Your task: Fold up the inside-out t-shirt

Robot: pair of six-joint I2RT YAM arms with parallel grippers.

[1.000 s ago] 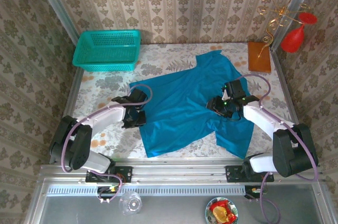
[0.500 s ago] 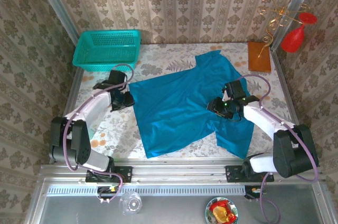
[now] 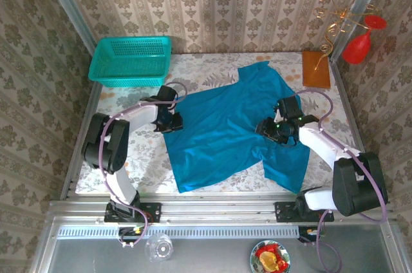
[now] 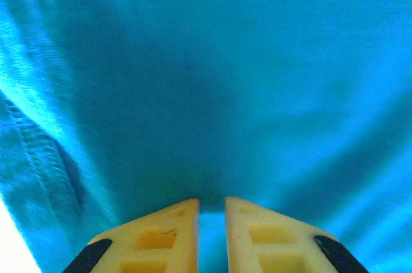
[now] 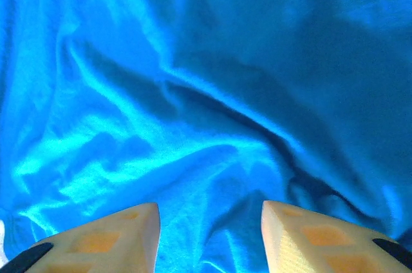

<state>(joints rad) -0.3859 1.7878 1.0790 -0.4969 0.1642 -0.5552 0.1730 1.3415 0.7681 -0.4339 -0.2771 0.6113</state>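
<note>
T-shirt (image 3: 219, 128) edge beneath left gripper (image 3: 172, 120), elbow bent.

The left arm (image 3: 138, 113) holds its jaws narrowly parted, the right arm (image 3: 322, 144) widely.

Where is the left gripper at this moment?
Top view: the left gripper sits left of centre at the t-shirt's left edge, nearer the turquoise basket than the arm bases.

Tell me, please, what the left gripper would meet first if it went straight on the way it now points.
The left gripper would meet the plain teal-blue soft cloth t-shirt first: the cloth lies right ahead of its yellow fingers. How near it is, I cannot tell.
</note>
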